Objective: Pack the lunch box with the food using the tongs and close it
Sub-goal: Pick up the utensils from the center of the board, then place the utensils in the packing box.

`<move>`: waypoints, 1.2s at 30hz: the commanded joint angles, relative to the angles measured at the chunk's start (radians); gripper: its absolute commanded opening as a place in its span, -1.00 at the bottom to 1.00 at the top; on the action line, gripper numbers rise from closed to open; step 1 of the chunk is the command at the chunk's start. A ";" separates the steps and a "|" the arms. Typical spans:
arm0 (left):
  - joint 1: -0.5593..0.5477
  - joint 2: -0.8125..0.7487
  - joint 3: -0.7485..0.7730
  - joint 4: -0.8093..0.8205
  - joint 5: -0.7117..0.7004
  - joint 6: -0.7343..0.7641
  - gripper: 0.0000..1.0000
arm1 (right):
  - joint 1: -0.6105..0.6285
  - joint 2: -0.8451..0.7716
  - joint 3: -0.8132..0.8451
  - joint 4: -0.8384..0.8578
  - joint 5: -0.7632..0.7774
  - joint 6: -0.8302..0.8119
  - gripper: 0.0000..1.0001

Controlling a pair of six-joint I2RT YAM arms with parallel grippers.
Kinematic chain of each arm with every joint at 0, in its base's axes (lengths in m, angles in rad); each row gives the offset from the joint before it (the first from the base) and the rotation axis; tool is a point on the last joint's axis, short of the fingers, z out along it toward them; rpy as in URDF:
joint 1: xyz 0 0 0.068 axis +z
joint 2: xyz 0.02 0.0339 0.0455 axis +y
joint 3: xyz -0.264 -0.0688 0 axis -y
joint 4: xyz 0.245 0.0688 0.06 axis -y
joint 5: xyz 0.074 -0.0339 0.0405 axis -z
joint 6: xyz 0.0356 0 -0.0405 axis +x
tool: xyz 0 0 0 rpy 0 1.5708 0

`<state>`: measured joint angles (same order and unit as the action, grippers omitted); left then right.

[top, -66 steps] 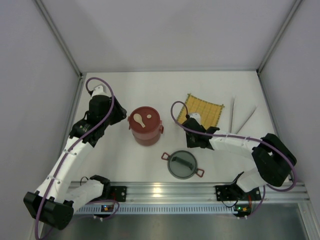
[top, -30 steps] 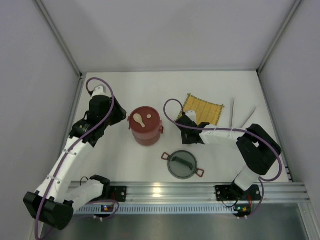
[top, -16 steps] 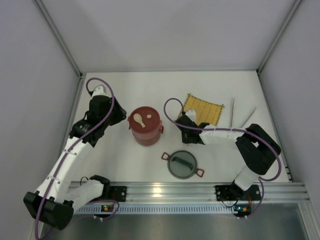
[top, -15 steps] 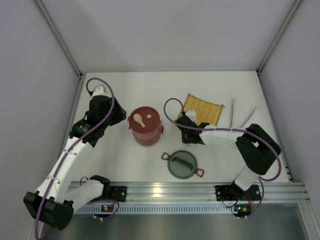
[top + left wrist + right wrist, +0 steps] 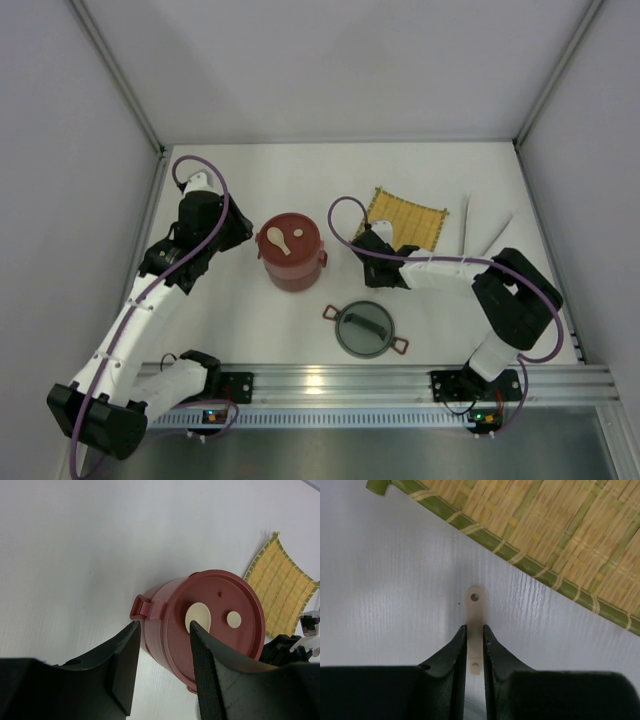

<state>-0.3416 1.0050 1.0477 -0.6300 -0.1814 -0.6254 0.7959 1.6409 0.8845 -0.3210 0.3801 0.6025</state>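
Note:
The lunch box (image 5: 291,250) is a round dark-red stack with a flat red lid (image 5: 220,610); a cream spoon-shaped piece (image 5: 279,239) lies on that lid. A grey domed lid (image 5: 365,329) with small red tabs rests nearer the arms. My left gripper (image 5: 162,670) hangs open at the box's left side by its small handle (image 5: 140,606), holding nothing. My right gripper (image 5: 474,627) is low on the table beside the yellow mat (image 5: 560,535), shut on a flat cream strip with a hole (image 5: 474,602). The tongs (image 5: 465,220) lie right of the mat. The food is out of view.
White walls with metal posts enclose the table on three sides. The aluminium rail (image 5: 330,382) with both arm bases runs along the near edge. The right arm (image 5: 460,275) stretches across the table between the grey lid and the mat.
The right arm shifted left toward the mat's near-left edge, and its jaws closed onto the cream strip. The left arm and the lunch box have not moved.

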 commanded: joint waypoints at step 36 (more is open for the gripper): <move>-0.002 -0.013 0.031 0.016 -0.006 0.007 -0.01 | 0.019 -0.225 0.290 -0.236 0.005 -0.078 -1.00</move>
<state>-0.3416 1.0035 1.0477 -0.6300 -0.1810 -0.6254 0.7971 1.4544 1.1034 -0.5072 0.3733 0.5426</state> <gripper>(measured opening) 0.493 0.132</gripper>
